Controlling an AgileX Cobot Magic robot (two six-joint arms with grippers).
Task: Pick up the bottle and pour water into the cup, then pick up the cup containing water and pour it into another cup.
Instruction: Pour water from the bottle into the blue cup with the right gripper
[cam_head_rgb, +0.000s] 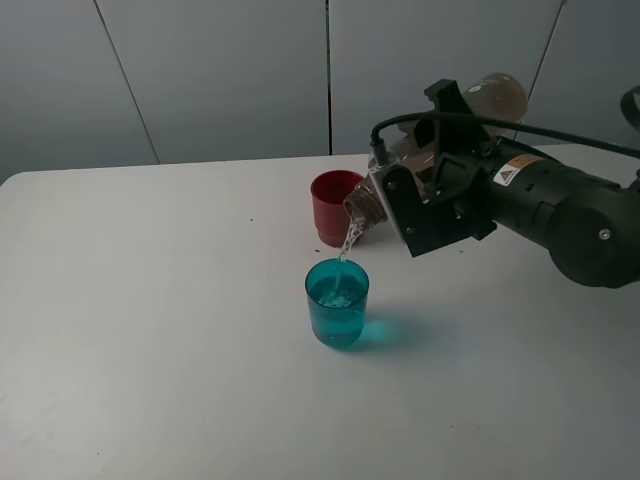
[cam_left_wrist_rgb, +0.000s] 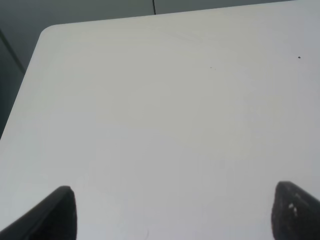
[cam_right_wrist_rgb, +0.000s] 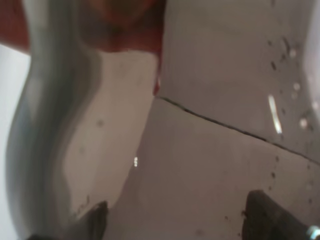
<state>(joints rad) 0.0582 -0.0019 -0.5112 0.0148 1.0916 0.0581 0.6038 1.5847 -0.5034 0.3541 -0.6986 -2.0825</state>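
**Bottle tipped over the teal tumbler, water running**

From the high camera I see the right gripper (cam_head_rgb: 440, 150) clamped on the smoky-grey bottle (cam_head_rgb: 497, 97). The bottle is tilted steeply, its open neck pointing down above the teal tumbler (cam_head_rgb: 337, 305) and its base raised up and away to that cup's far right. A thin stream of water (cam_head_rgb: 348, 240) falls from the neck into the tumbler, which stands upright on the white table (cam_head_rgb: 150, 300) with some water in it. The red cup (cam_head_rgb: 330, 205) stands upright just behind the tumbler, close but not touching.

My right wrist view is filled by the bottle's translucent wall (cam_right_wrist_rgb: 200, 150), with both fingers pressed against it.

On the left wrist view the left gripper (cam_left_wrist_rgb: 175, 215) hangs over bare tabletop, jaws wide apart and holding nothing; the tumbler is out of that view.
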